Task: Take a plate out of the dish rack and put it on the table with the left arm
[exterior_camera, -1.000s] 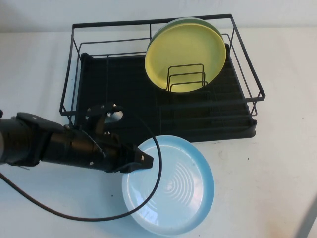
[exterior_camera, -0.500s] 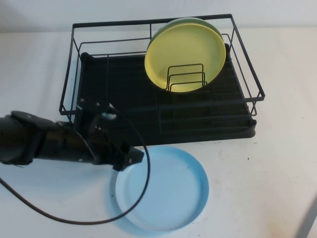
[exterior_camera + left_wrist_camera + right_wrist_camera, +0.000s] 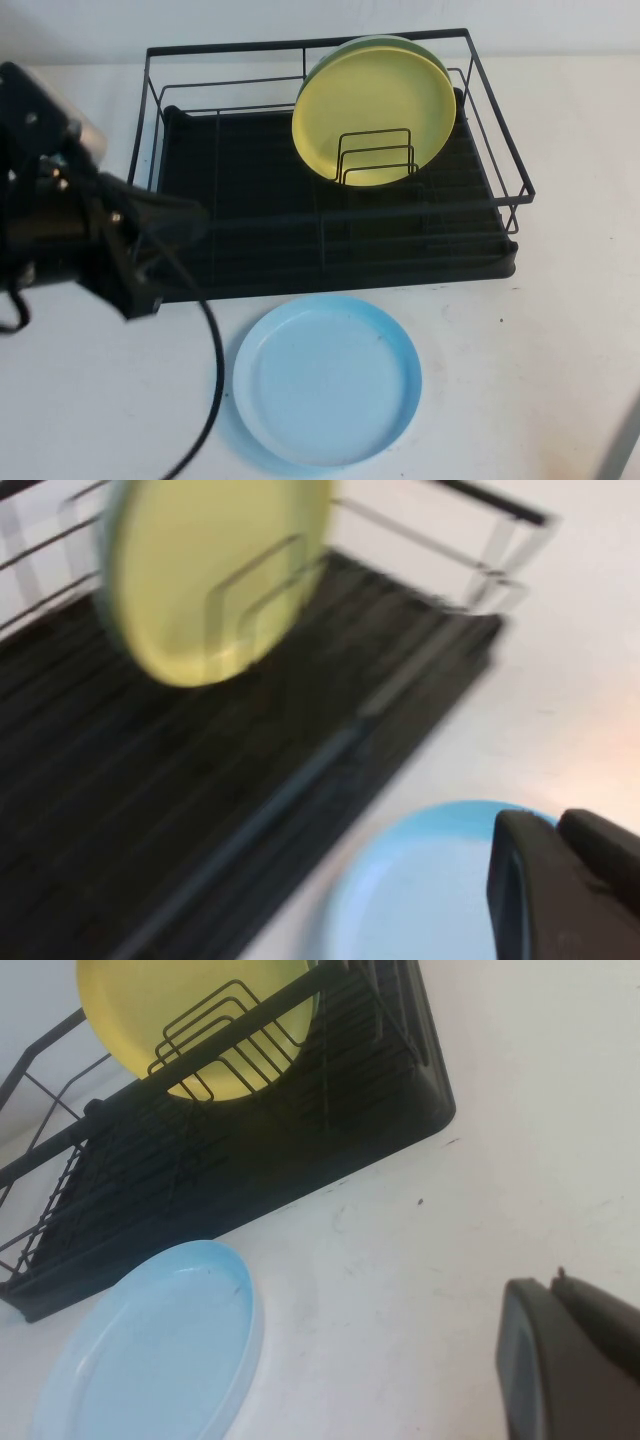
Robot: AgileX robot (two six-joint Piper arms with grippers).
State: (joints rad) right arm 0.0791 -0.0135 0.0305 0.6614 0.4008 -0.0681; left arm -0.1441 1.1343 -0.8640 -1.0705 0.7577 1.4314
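Note:
The light blue plate (image 3: 327,378) lies flat on the white table (image 3: 520,340), just in front of the dish rack (image 3: 240,215); it also shows in the left wrist view (image 3: 420,890) and the right wrist view (image 3: 150,1350). My left gripper (image 3: 150,275) is raised at the left, above the rack's front left corner and apart from the plate, holding nothing. In its own wrist view the left gripper (image 3: 545,885) hovers over the plate's edge. My right gripper (image 3: 565,1360) hangs over bare table to the right of the plate.
A yellow plate (image 3: 372,108) stands upright against the wire dividers (image 3: 376,158) at the rack's back right, with a green plate's rim (image 3: 405,41) behind it. The left arm's black cable (image 3: 210,380) hangs down just left of the blue plate.
The blue plate was set flat on the table and let go. My left gripper pulled back to the left and rose, away from the plate. The plate now rests still.

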